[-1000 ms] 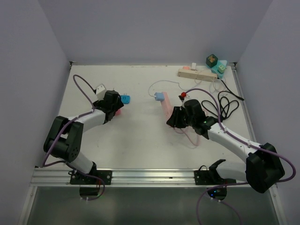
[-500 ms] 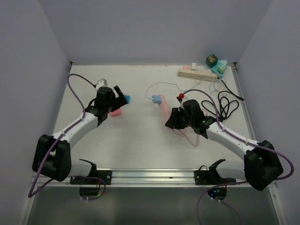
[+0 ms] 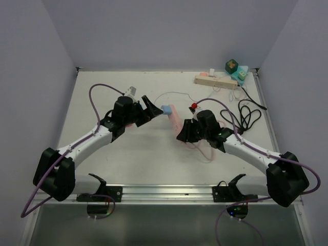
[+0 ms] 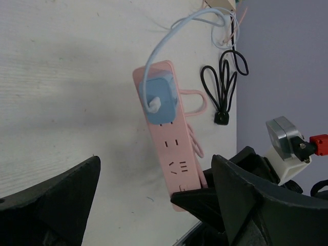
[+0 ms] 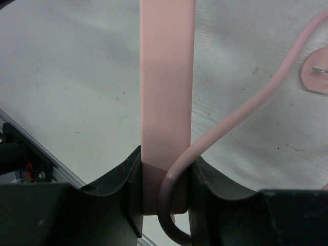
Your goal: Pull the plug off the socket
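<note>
Plug point(image 4: 160, 100) is still seated in the pink strip point(image 4: 171, 154) above the table point(image 3: 138, 154), whose near end my right jaws pinch. My left jaws, spread wide, have just swung across to face it, ready to grab.

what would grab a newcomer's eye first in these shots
The pink power strip is held up over mid-table with a blue plug seated in its far end. The right claw is shut on the strip's near end. The left claw gapes open, aimed at the plug.
</note>
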You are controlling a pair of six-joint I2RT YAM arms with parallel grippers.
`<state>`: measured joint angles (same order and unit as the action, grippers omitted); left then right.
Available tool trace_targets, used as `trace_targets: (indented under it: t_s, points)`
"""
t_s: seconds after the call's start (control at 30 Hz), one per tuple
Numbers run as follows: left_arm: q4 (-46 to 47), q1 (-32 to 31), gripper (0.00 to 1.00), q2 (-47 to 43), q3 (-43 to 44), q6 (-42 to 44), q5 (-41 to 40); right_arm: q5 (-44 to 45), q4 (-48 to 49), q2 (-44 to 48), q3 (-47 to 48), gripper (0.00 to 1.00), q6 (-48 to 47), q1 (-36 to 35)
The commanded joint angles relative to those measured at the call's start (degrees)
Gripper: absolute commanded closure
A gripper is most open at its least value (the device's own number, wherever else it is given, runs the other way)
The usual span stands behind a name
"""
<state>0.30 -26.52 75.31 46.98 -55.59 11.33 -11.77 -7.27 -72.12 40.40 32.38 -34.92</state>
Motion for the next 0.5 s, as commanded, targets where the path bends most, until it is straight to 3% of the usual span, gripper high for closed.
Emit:
trace_targets:
  t_s: [0.0, 0.47]
  points:
    - [4.80, -2.74, 0.08, 2.11, 3.29, -4.87, -0.95, -2.03, 6.91, 0.22, 2.31, 1.00, 0.84, -1.29]
    - [6.91, -3.54, 0.22, 10.38, 7.07, -6.11, -6.68, -1.50, 10.08, 0.57, 1.17, 1.00, 3.04, -4.28]
